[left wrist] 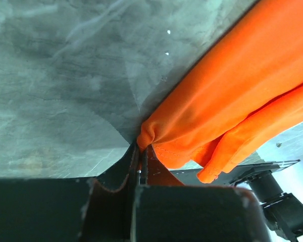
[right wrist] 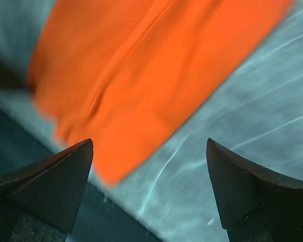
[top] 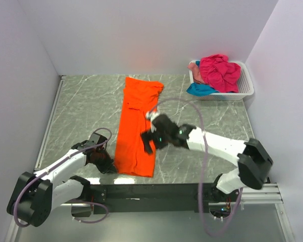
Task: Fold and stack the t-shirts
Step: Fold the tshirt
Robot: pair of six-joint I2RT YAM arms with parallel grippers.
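Note:
The orange t-shirt (top: 136,126) lies folded lengthwise in a long strip down the middle of the table. My left gripper (top: 109,167) is shut on its near left corner; the left wrist view shows the bunched hem (left wrist: 156,136) pinched between the closed fingers. My right gripper (top: 149,143) is open and empty, hovering over the strip's near right edge; in the right wrist view the orange cloth (right wrist: 141,75) lies under and beyond the spread fingertips (right wrist: 65,176). Magenta (top: 219,70), teal (top: 199,89) and pale pink (top: 193,65) shirts are heaped in the basket.
The white slatted basket (top: 245,85) stands at the far right corner of the grey marbled table (top: 86,111). White walls enclose the left, back and right sides. A black rail (top: 156,190) runs along the near edge just below the shirt's hem.

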